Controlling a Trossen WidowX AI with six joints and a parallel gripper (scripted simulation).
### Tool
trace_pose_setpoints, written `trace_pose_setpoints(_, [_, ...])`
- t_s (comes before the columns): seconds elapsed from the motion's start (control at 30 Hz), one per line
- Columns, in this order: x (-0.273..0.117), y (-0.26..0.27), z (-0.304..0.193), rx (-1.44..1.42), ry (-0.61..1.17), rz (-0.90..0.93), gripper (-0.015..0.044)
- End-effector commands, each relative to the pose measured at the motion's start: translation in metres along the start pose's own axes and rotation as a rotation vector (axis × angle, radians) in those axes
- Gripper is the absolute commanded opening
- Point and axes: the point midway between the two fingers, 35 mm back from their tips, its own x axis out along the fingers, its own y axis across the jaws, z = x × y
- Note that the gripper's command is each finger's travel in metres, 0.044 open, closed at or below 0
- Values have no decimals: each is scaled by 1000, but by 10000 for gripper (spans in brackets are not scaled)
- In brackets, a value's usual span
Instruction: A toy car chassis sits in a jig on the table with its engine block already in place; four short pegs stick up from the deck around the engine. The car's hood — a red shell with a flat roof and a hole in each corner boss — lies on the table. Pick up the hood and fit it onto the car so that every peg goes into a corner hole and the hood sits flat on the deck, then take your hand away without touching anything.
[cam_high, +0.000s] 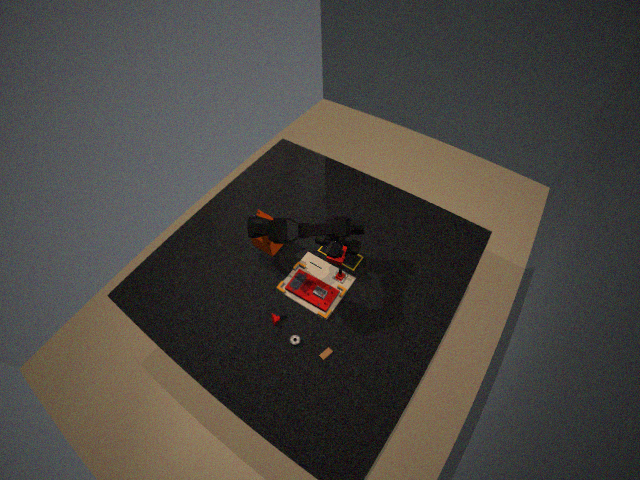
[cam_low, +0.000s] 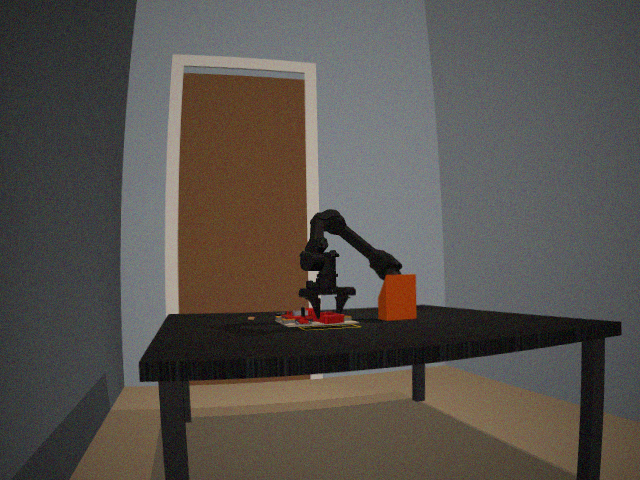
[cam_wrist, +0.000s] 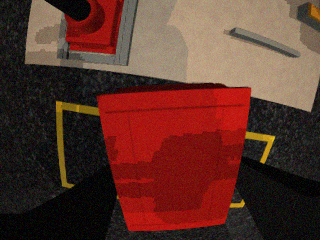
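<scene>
The smooth red box-like hood with a flat, tapering roof (cam_high: 336, 254) (cam_low: 331, 317) (cam_wrist: 175, 160) sits inside the yellow rectangular outline (cam_high: 354, 269) (cam_low: 330, 327) (cam_wrist: 61, 145), at the cream board's one o'clock in the top view; the black angular gripper (cam_high: 343, 249) (cam_low: 328, 315) (cam_wrist: 175, 175) is clamped on its sides.

Plain red hood (cam_high: 338, 253) (cam_low: 332, 317) (cam_wrist: 175, 160), yellow outline (cam_high: 354, 269) (cam_low: 330, 328) (cam_wrist: 61, 145), cream board (cam_high: 310, 264) (cam_wrist: 215, 50), black gripper (cam_high: 345, 252) (cam_low: 328, 313) (cam_wrist: 177, 185), orange block (cam_high: 267, 244) (cam_low: 398, 297), brown door (cam_low: 242, 196)

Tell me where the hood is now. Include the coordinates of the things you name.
In the wrist view, the hood (cam_high: 337, 254) (cam_low: 332, 318) (cam_wrist: 175, 160) is between the gripper's fingers, within the yellow outline (cam_high: 354, 269) (cam_low: 330, 328) (cam_wrist: 61, 145), beside the pale board (cam_high: 310, 259) (cam_low: 289, 324) (cam_wrist: 215, 60).
</scene>
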Motion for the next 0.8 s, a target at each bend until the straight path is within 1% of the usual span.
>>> trace_pose_setpoints(0.0, [-11, 1, 0, 6, 5, 2, 0])
trace_pose_setpoints(0.47, [-58, 2, 0, 6, 8, 2, 0])
trace_pose_setpoints(0.77, [-79, 2, -1, 5, 9, 2, 0])
